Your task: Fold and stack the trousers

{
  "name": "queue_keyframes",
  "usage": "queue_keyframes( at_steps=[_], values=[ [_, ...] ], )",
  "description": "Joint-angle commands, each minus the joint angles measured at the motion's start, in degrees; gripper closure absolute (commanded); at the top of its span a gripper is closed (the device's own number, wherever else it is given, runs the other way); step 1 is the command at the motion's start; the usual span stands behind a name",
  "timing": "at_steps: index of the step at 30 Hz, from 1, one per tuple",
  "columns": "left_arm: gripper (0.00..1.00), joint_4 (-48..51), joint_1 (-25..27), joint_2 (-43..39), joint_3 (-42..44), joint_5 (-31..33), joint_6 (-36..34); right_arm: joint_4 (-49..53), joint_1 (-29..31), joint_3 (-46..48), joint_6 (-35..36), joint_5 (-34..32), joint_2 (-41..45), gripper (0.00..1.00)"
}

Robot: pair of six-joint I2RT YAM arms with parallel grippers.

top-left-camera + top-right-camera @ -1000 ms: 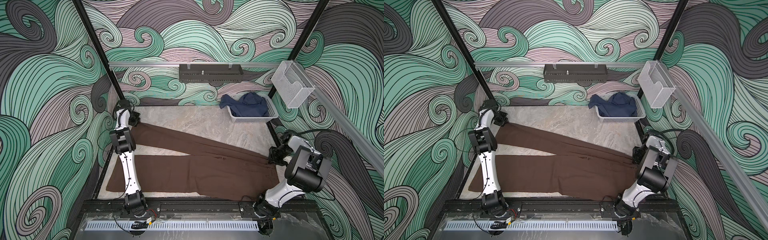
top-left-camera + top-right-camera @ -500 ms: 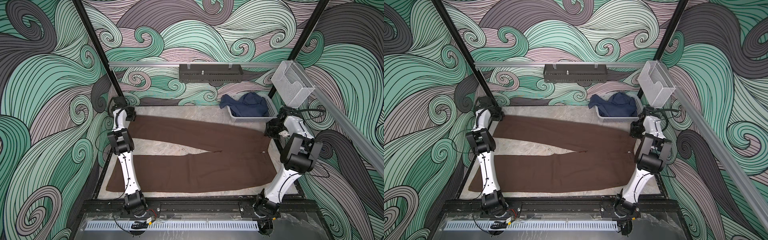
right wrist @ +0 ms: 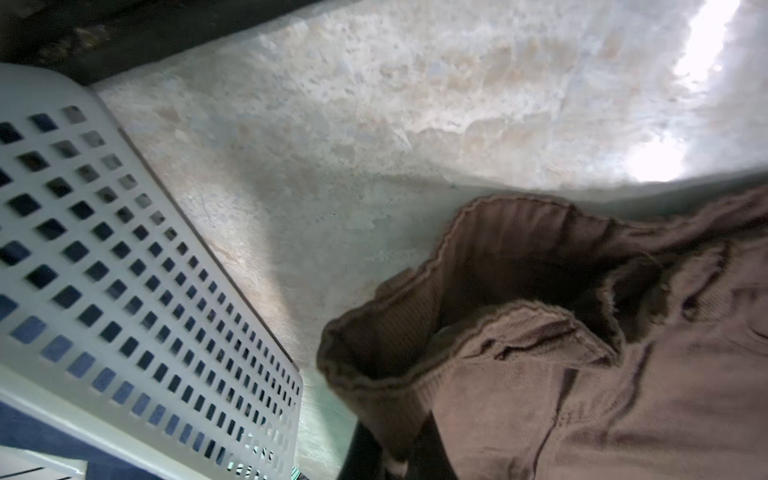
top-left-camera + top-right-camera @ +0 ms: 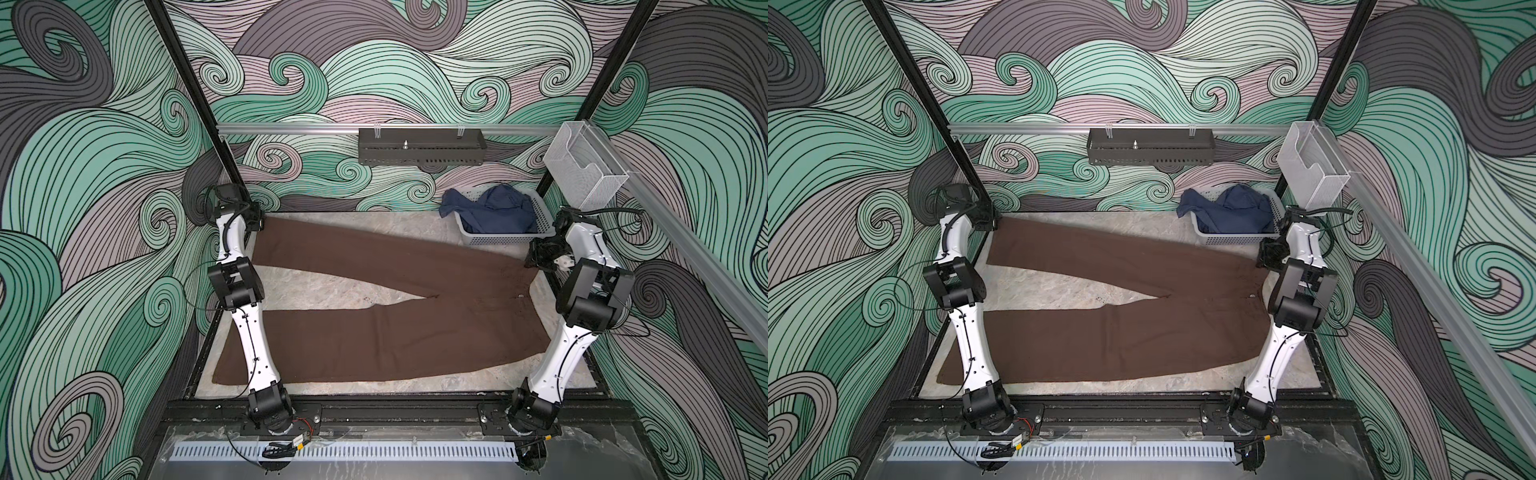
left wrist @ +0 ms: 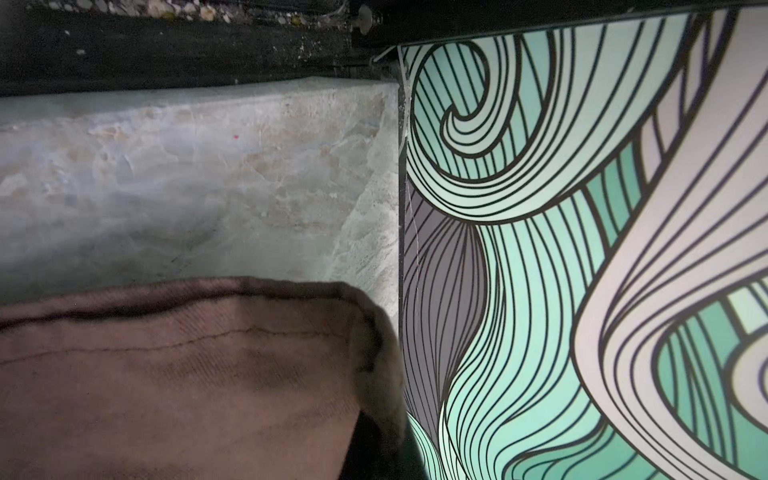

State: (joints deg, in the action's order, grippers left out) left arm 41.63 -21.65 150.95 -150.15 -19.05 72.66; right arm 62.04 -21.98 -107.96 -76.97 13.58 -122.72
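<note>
trousers [image 4: 374, 345]: plain dark chocolate brown | tabletop [image 4: 332, 286]: marbled pale grey and beige | basket [image 4: 505, 240]: pale grey, grid of square holes | garment [image 4: 498, 208] in it: navy, seemingly plain | walls [image 4: 104, 208]: black-lined swirls of teal, mint, mauve, charcoal | arms [image 4: 253, 345]: white, black joints

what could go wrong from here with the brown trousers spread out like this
1. The right pincer grips the trousers at the waistband close beside the white basket; a sideways move could nudge it or catch the navy garment hanging over its rim.
2. The left pincer holds a hem in the far corner near the patterned wall, leaving little room to pull further.
3. The legs lie splayed with bare table between, so a fold now may land crooked.
</note>
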Motion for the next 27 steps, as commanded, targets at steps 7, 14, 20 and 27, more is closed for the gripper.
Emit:
queue_keyframes(
  at_steps=[7, 14, 20, 27],
  values=[
    [1.00, 1.6, -2.4, -8.7, 3.0, 0.6, -5.3, -6.1, -4.5, -9.1, 0.2, -4.3, -1.9, 1.00],
    [1.00, 2.3, -2.2, -8.9, 4.3, -1.1, -6.5, -5.5, -7.3, -9.5, 1.2, -5.8, -1.5, 1.00],
    [1.00, 3.3, -2.1, -8.4, 4.7, -2.2, -7.1, -4.4, -8.2, -12.6, 1.4, -6.1, -3.0, 1.00],
    [1.00, 3.1, -2.4, -8.5, 4.5, -3.2, -7.2, -1.4, -7.3, -16.6, 3.0, -5.2, -4.4, 1.00]
  ],
)
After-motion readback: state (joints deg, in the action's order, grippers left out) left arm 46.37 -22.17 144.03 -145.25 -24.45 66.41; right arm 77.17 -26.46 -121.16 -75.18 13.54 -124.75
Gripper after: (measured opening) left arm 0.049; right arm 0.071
